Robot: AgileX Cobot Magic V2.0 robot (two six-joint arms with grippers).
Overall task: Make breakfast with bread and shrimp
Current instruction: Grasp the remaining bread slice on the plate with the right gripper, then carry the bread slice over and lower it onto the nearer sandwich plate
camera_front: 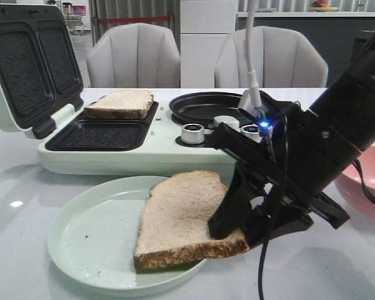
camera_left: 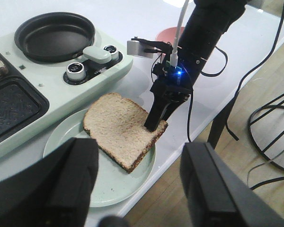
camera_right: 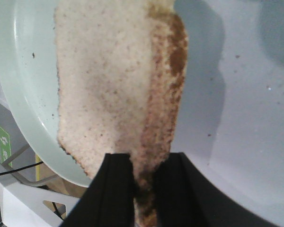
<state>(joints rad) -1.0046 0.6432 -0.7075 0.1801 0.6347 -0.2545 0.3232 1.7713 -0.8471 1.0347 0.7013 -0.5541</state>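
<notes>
The right gripper [camera_front: 234, 228] had its two black jaws closed on the crust edge of a slice of bread [camera_front: 181, 215], one jaw above the slice and one below, as the right wrist view showed [camera_right: 144, 177]. The slice ran away from the jaws across a pale green plate [camera_front: 94, 237], its far part on the plate and the gripped corner hanging past the plate's rim over the white table [camera_front: 337, 269]. The crust beside the jaws was dark brown; the crumb farther out was pale beige.

Above the jaws the black right arm rose at a slant, with a small blue light [camera_front: 261, 127] glowing on it and cables trailing down.

Beyond the plate, farther from the jaws, stood a mint-green breakfast maker [camera_front: 137, 153] with its lid [camera_front: 28, 69] open. A second slice of bread [camera_front: 120, 104] lay in the rear sandwich well; the front well [camera_front: 100, 134] was bare. A round black pan [camera_front: 209, 107] sat on the machine's other end, with two silver knobs [camera_front: 192, 133] in front of it.

A pink bowl [camera_front: 369, 181] stood on the table on the outer side of the right arm.

The left gripper [camera_left: 139, 177] hung well back from the plate, its two dark fingers [camera_left: 206, 182] spread wide apart and grasping nothing.

I could not see the shrimp.
</notes>
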